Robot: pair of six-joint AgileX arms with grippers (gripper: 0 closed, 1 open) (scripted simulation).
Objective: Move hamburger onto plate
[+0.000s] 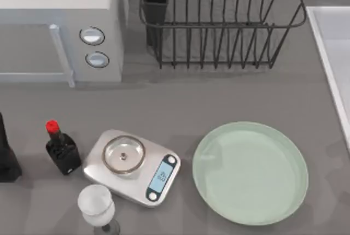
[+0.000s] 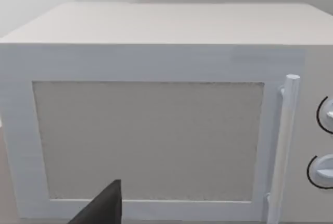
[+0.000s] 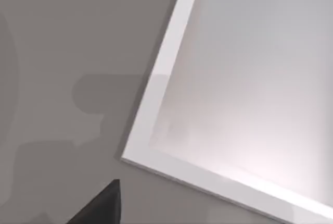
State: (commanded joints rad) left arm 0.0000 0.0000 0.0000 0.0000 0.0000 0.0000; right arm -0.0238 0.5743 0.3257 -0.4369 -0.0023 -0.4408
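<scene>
The plate [image 1: 250, 172] lies bare on the grey table [image 1: 219, 98], right of centre near the front edge. Just left of it sits a kitchen scale [image 1: 132, 167] with its steel disc and lit display; a dark bottle with a red cap [image 1: 62, 148] stands left of the scale, and a clear wine glass [image 1: 98, 206] just in front of it. A microwave [image 1: 60, 27] occupies the back left, a wire dish rack [image 1: 219, 22] the back middle, a white tray [image 1: 333, 54] the right edge. The left wrist view faces the microwave door [image 2: 148, 140] with a dark finger [image 2: 101, 206] of the left gripper low in it; the right wrist view looks at the white tray's corner [image 3: 156, 151] with a dark finger [image 3: 99, 206] of the right gripper. I cannot tell how far either gripper is open; no hamburger can be made out
</scene>
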